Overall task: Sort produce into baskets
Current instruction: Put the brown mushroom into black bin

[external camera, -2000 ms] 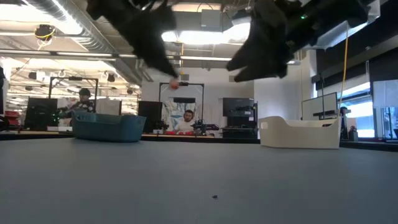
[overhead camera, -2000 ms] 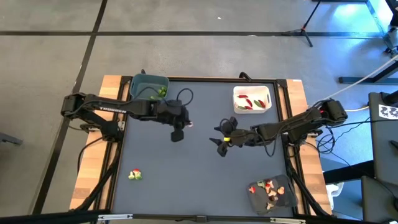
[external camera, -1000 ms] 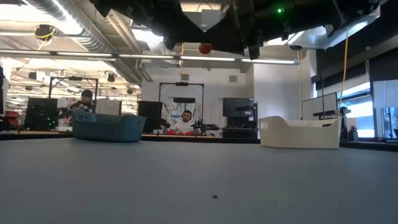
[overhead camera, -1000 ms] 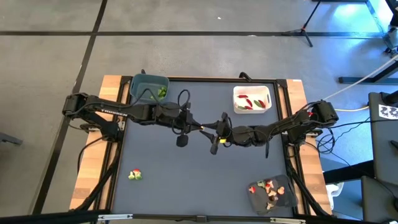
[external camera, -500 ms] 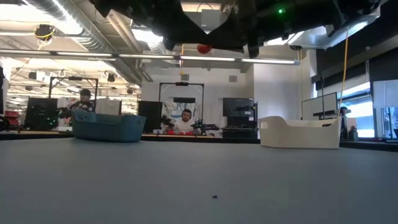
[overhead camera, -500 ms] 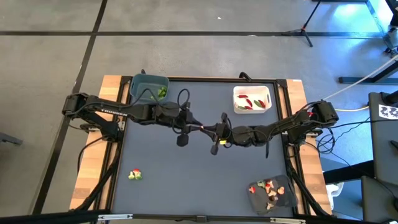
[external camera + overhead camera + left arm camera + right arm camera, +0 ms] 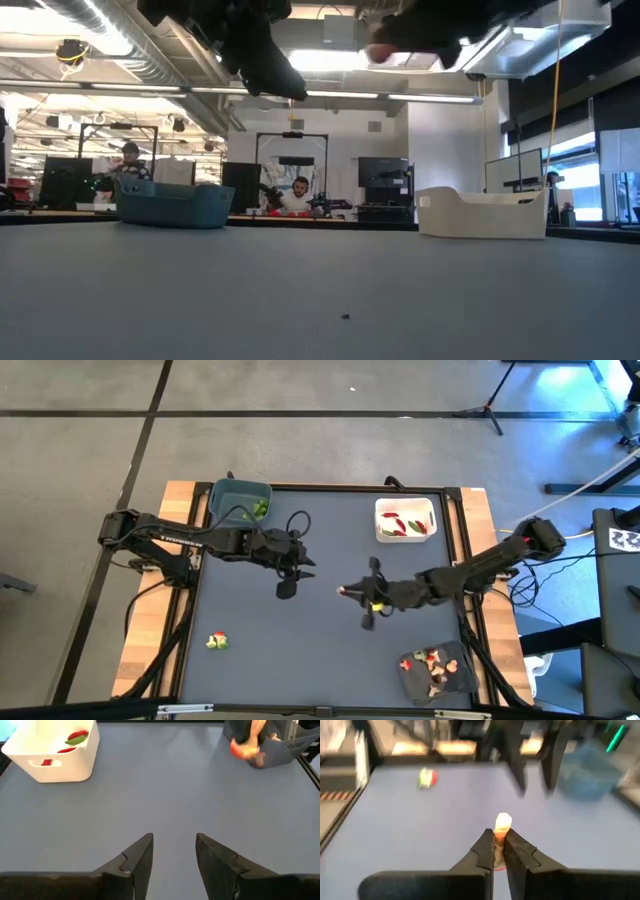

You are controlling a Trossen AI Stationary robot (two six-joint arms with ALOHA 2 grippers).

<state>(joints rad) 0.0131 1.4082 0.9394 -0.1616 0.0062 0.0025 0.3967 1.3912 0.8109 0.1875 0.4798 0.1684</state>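
Note:
My right gripper (image 7: pixel 499 837) hangs above the middle of the table (image 7: pixel 345 591), shut on a small red and pale toy piece of produce (image 7: pixel 502 822). The left wrist view shows that piece (image 7: pixel 244 748) in front of the dark grey tray (image 7: pixel 285 745). To its left, my left gripper (image 7: pixel 173 842) is open with nothing between its fingers, also above the table (image 7: pixel 303 560). The blue-grey tub (image 7: pixel 240 500) holds green pieces. The white tub (image 7: pixel 405 520) holds red and green ones. The dark grey tray (image 7: pixel 438 672) holds several mixed pieces. My right gripper pinches the small red and pale piece (image 7: pixel 502 826) between its two fingertips, and the piece sticks out past them. The fingers point toward the table's left side. The piece is lifted clear of the table.
A loose red and green piece of produce (image 7: pixel 217 642) lies on the dark mat near the front left. The mat between the tubs and the tray is bare. Wooden strips (image 7: pixel 150 630) edge the table on both sides. People sit in the room beyond the far edge (image 7: pixel 297 192).
The two grippers met at mid-table with the red piece between them. My right gripper shut on it and my left gripper opened and let go. My left gripper then drew back toward the table's left. My right gripper carried the piece toward the near right.

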